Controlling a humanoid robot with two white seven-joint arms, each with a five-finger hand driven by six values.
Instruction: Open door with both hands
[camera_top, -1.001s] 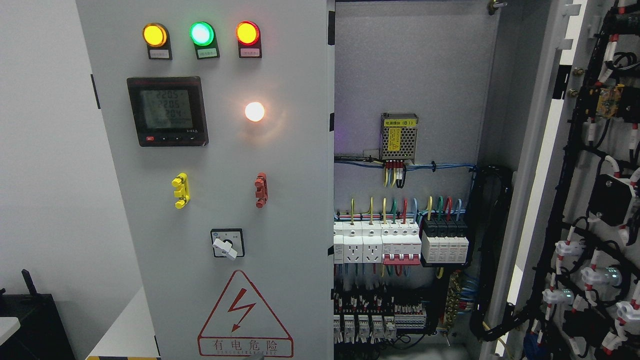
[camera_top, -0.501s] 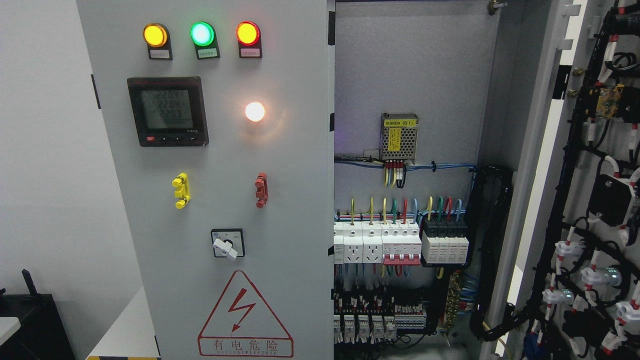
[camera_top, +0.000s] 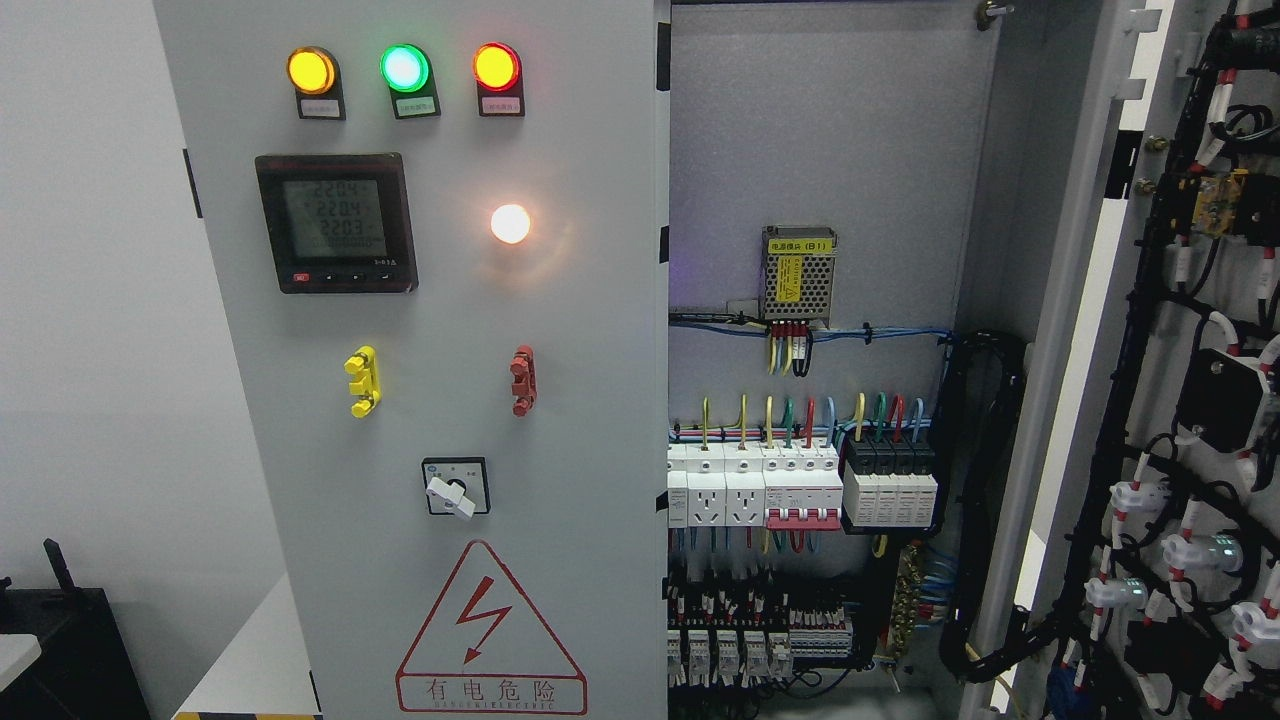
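Note:
A grey electrical cabinet fills the head view. Its left door (camera_top: 560, 330) stands closed, with three lit lamps at the top, a black meter (camera_top: 336, 222), a white lamp (camera_top: 510, 223), a yellow handle (camera_top: 361, 381), a red handle (camera_top: 521, 380), a rotary switch (camera_top: 455, 487) and a red warning triangle (camera_top: 489, 628). The right door (camera_top: 1190, 380) is swung wide open, its inner side covered in black wiring. Between them the cabinet interior (camera_top: 810, 150) shows breakers (camera_top: 800, 485) and coloured wires. Neither of my hands shows in the frame.
A small power supply (camera_top: 798, 274) hangs on the back panel inside. A white wall is at the left, with a black box (camera_top: 60, 650) on the floor at the lower left corner.
Only the meter digits flicker; both doors stay where they were.

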